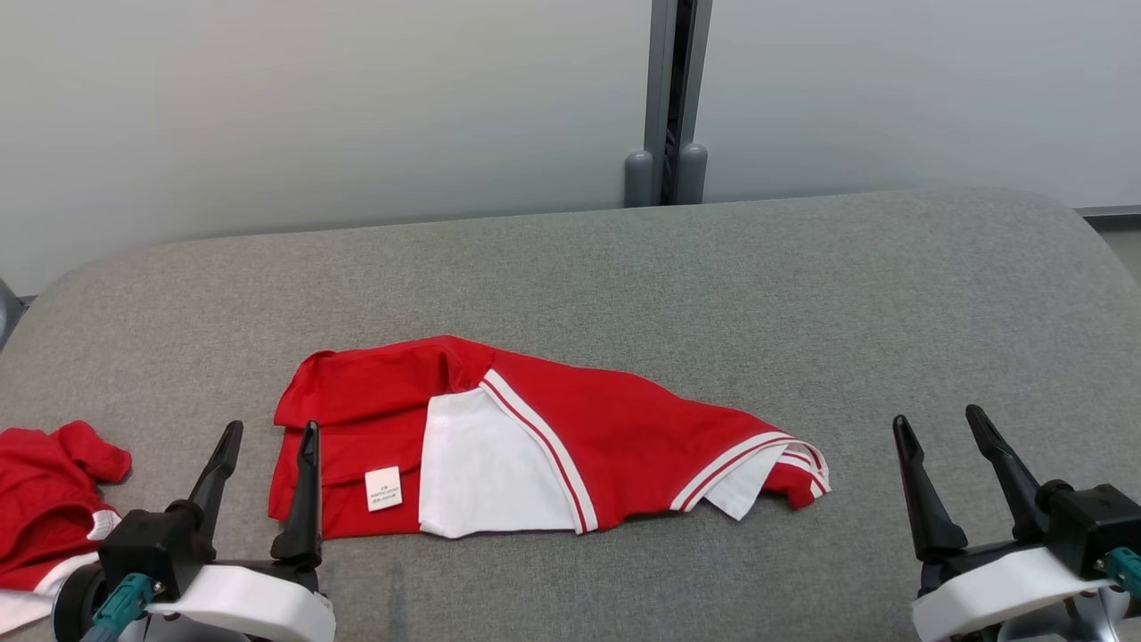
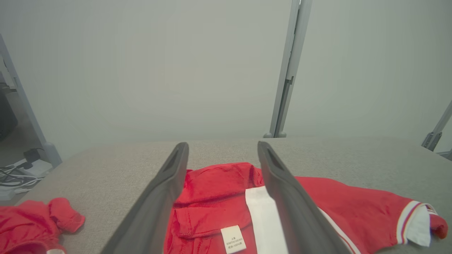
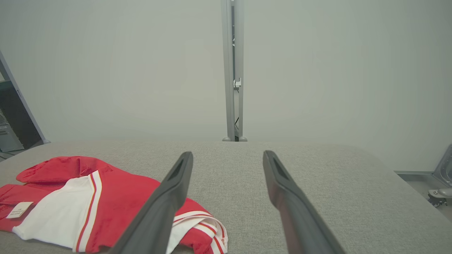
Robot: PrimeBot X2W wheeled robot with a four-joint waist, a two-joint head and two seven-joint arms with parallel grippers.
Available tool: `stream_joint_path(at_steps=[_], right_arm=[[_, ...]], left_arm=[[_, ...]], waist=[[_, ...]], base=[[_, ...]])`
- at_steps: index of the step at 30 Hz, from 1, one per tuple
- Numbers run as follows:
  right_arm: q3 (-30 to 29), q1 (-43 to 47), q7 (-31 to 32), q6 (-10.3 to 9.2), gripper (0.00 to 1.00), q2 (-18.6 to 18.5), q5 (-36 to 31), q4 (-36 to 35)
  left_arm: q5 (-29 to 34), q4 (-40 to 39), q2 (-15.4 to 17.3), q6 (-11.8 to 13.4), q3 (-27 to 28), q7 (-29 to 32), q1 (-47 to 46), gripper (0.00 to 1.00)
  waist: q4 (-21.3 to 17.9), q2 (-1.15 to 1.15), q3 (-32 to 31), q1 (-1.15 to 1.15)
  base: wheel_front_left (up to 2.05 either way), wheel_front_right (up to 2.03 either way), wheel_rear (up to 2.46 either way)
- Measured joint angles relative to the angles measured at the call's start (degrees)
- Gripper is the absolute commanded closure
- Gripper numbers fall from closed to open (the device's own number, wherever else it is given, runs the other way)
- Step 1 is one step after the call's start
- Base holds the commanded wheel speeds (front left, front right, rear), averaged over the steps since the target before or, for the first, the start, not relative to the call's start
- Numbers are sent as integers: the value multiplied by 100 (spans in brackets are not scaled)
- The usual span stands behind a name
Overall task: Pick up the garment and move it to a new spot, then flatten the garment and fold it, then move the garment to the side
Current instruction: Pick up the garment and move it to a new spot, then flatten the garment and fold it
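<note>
Starting the pick, I see the garment (image 1: 615,428) lying rumpled on the grey table (image 1: 802,294), left of centre. My left gripper (image 1: 272,430) and right gripper (image 1: 936,417) hover at the near edge, fingers apart, empty. I would pinch both ends low and lift evenly, avoiding bunching.

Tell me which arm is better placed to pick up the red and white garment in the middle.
Left, probably. The open left gripper sits right at the edge of the garment, by its white label; the open right gripper stands apart from its striped end.
</note>
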Motion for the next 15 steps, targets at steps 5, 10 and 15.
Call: stream_joint_path(at_steps=[5, 10, 15], right_arm=[[-33, 0, 18, 0, 0, 7, -25, -44], [-45, 0, 24, 0, 0, 9, -26, -53], [93, -80, 48, 0, 0, -53, -26, -68]], left_arm=[[7, -21, 5, 36, -7, 19, 1, 0], [7, -40, 5, 81, -22, 35, 0, 0], [35, -70, 7, 97, -63, 75, -38, 0]], waist=[[8, 0, 9, 0], [24, 0, 23, 0], [69, 0, 122, 0]], base=[[0, 0, 0], [0, 0, 0], [0, 0, 0]])
